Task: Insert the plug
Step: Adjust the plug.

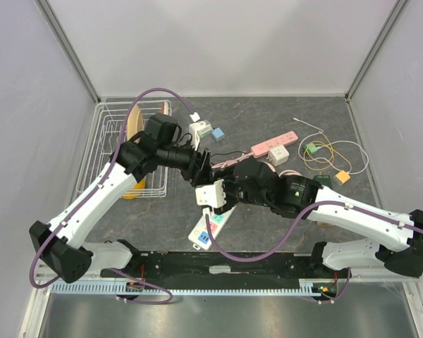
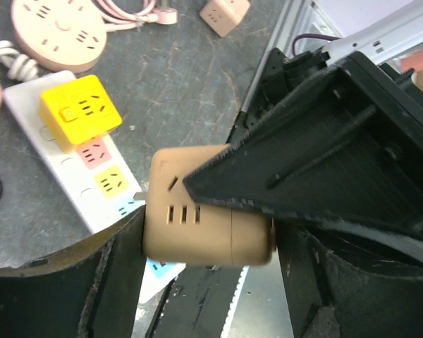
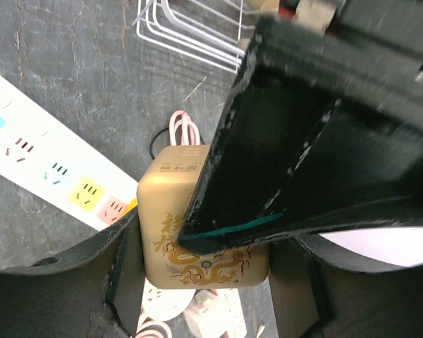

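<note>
The tan plug [image 2: 190,218] (a cube, sockets on one face) is held high above the white power strip [image 2: 35,120]. The left claw [image 2: 208,243] grasps its sides. The right claw [image 3: 201,271] grasps the same plug. A yellow adapter [image 2: 81,113] sits on the strip, further along from the plug.
</note>
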You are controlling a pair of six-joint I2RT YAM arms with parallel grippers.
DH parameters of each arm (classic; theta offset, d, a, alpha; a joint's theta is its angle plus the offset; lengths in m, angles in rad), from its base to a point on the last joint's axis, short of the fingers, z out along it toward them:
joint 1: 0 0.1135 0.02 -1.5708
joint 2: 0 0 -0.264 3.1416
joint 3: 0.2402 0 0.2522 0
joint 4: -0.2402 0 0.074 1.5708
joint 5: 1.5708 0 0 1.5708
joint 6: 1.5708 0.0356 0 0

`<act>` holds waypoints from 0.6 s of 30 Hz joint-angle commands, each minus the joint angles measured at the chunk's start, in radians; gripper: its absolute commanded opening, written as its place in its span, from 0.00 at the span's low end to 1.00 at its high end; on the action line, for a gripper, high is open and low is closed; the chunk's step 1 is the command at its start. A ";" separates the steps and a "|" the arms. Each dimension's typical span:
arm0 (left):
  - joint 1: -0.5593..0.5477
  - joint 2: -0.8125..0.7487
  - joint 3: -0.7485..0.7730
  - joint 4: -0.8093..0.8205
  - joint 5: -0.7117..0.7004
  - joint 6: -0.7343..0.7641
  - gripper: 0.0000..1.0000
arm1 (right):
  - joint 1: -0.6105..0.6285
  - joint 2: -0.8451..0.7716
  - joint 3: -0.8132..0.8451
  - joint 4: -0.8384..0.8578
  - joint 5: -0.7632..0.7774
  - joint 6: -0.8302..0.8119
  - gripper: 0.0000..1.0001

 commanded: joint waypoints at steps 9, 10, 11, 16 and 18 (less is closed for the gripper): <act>0.004 -0.302 -0.112 0.264 -0.454 -0.119 1.00 | -0.033 -0.070 -0.099 -0.050 0.018 0.207 0.00; 0.003 -0.318 -0.143 0.278 -0.503 -0.127 1.00 | -0.043 -0.067 -0.101 -0.049 0.009 0.252 0.00; 0.004 -0.357 -0.163 0.293 -0.525 -0.136 1.00 | -0.066 -0.064 -0.098 -0.046 -0.002 0.275 0.00; 0.004 -0.447 -0.308 0.345 -0.658 -0.232 0.98 | -0.143 -0.019 -0.089 -0.041 -0.092 0.447 0.00; 0.004 -0.459 -0.336 0.328 -0.669 -0.277 0.97 | -0.166 0.002 -0.078 -0.043 -0.093 0.542 0.00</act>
